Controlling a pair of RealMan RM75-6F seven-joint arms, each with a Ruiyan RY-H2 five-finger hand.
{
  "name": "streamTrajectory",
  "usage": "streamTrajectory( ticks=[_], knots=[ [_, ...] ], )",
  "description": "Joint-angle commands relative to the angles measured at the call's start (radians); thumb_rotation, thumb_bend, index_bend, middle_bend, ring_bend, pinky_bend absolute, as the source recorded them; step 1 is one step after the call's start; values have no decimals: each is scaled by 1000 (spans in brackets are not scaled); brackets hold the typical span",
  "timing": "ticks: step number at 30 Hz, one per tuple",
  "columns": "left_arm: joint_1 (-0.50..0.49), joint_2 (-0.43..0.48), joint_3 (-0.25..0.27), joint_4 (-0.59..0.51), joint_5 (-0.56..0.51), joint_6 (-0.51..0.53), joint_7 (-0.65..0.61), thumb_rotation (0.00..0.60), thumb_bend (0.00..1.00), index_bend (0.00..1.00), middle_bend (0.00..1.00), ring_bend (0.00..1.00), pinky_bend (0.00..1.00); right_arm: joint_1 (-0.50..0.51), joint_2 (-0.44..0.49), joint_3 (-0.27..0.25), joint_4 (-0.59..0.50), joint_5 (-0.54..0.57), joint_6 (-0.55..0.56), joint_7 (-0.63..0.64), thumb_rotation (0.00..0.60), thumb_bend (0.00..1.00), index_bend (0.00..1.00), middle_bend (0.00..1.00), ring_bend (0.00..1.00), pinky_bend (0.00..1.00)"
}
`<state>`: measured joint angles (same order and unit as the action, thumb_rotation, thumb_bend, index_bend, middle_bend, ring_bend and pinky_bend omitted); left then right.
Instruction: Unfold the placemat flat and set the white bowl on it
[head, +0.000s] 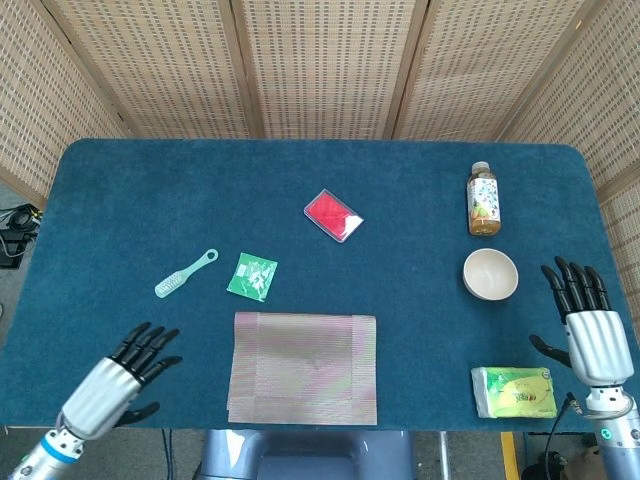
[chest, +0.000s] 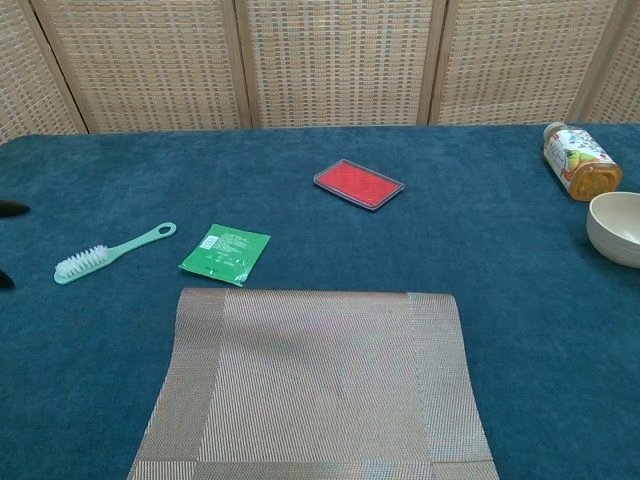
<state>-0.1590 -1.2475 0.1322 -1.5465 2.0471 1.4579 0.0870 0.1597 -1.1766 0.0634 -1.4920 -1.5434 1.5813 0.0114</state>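
A folded, brownish woven placemat lies at the table's near edge. The white bowl stands upright on the blue cloth at the right, apart from the mat. In the head view my right hand hovers to the right of the bowl and nearer me, fingers spread, holding nothing. My left hand is over the near left part of the table, left of the placemat, fingers spread and empty. Only dark fingertips of it show at the left edge of the chest view.
A juice bottle lies behind the bowl. A yellow-green packet lies near the right front corner. A red flat case, a green sachet and a mint brush lie mid-table behind the mat.
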Motion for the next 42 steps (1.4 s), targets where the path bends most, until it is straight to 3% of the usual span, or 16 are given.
streamTrajectory(
  ticks=[1,6,15,20,30,42],
  knots=[
    [-47,-83,31,67,50,-58,19,600,0,348,0,0,0,-7,9,2,-8,4,-1,6,600,0,0,0,0,0],
    [-87,-147,43,111,88,-105,54,600,0,410,0,0,0,-10,19,6,-8,9,-13,17,600,0,0,0,0,0],
    [-156,-217,41,149,81,-199,97,600,43,416,0,0,0,-16,27,13,-16,5,-15,16,600,0,0,0,0,0],
    [-181,-259,52,198,76,-211,78,600,141,418,0,0,0,-18,25,12,-20,0,-19,8,600,0,0,0,0,0],
    [-203,-338,78,299,59,-198,49,600,141,427,0,0,0,-20,22,11,-24,-11,-27,-3,600,0,0,0,0,0],
    [-237,-378,73,302,22,-223,70,600,141,427,0,0,0,-23,23,15,-26,-14,-30,-7,600,0,0,0,0,0]
  ],
)
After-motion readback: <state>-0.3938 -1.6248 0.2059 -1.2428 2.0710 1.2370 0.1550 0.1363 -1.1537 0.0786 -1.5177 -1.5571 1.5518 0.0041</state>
